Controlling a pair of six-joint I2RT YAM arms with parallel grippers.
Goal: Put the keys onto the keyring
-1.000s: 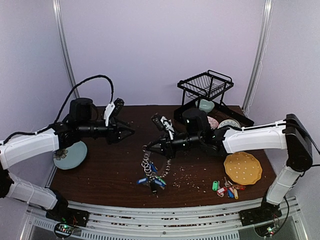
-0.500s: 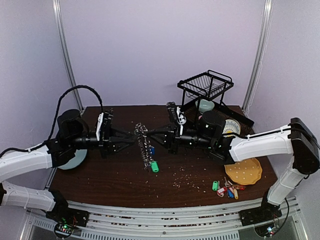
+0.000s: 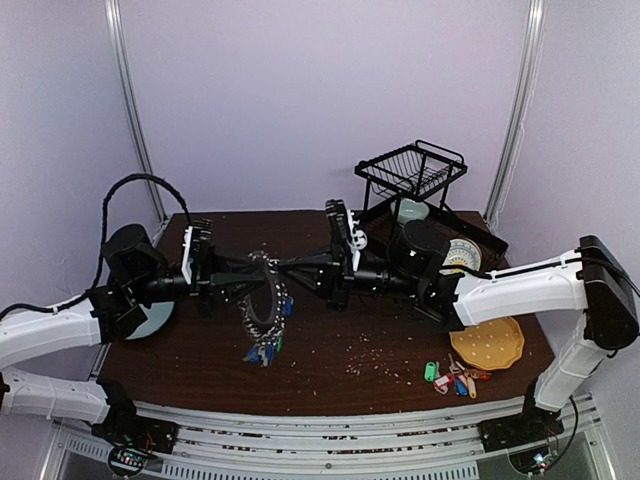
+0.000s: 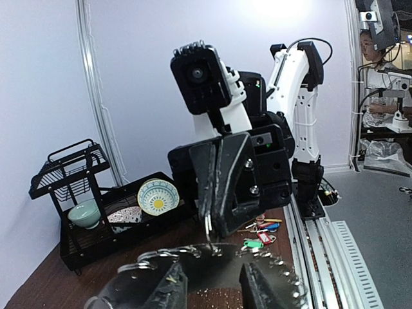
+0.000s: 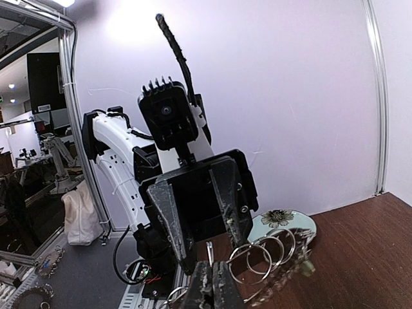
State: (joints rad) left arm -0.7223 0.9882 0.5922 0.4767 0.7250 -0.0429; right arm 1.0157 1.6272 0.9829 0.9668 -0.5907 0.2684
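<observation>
Hanging clear of the desk [image 3: 330, 375] between the two facing arms, the keyring [image 3: 267, 300] stands on edge, its long axis near vertical. Green and blue tagged keys [image 3: 263, 350] dangle from its lower end. The right end effector [image 3: 290, 268] has its fingers pressed together on the ring's thin wire. The left end effector [image 3: 247, 285] has its fingers [image 4: 168, 290] parted at the ring's band. They may be touching it, but the wrist view shows the fingertips wide apart, not closed on it.
</observation>
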